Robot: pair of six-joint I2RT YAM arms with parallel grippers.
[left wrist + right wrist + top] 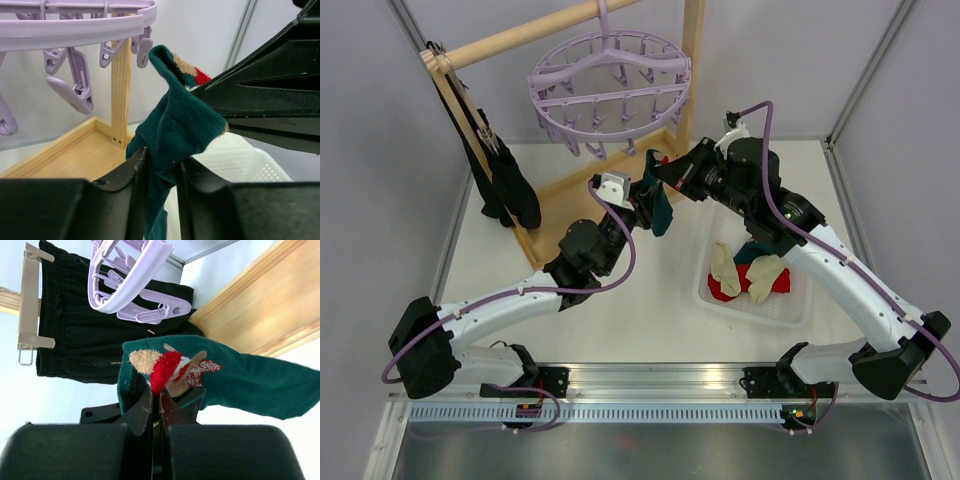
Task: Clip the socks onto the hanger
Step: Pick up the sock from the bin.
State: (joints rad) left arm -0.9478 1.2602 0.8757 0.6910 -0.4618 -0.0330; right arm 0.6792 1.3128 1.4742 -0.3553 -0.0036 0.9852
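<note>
Nearest your arm bases, right of centre on the white table (650,320), sits the white plastic mesh basket (760,312). Two cream socks (725,263) and a red sock (782,286) lie inside it.

Further up, both your arms meet over the middle of the table. Your left gripper (160,172) has narrowed onto the dark teal fabric sock (182,125). In the left wrist view the cloth runs down between the two black fingers (125,177), pinched there, with its tail hanging below them.

Your right gripper (156,407) is clamped on the same sock, close beside the left one. Its fingers nearly meet on the red, white and tan woven pattern (167,367). So the sock is off the table, held in the air between both grippers and folded over at the top.

Just above and behind that fold is the round lavender plastic hanger (610,85). Its small dangling clips (75,90) hang along the near rim, and the closest one is just beside the sock's top, apart from it. The hanger hangs by its hook from the rail of the pale wooden rack (692,60).

Far left on that rack is the long black cloth (500,185), held up by a beige clip hanger (30,300).
</note>
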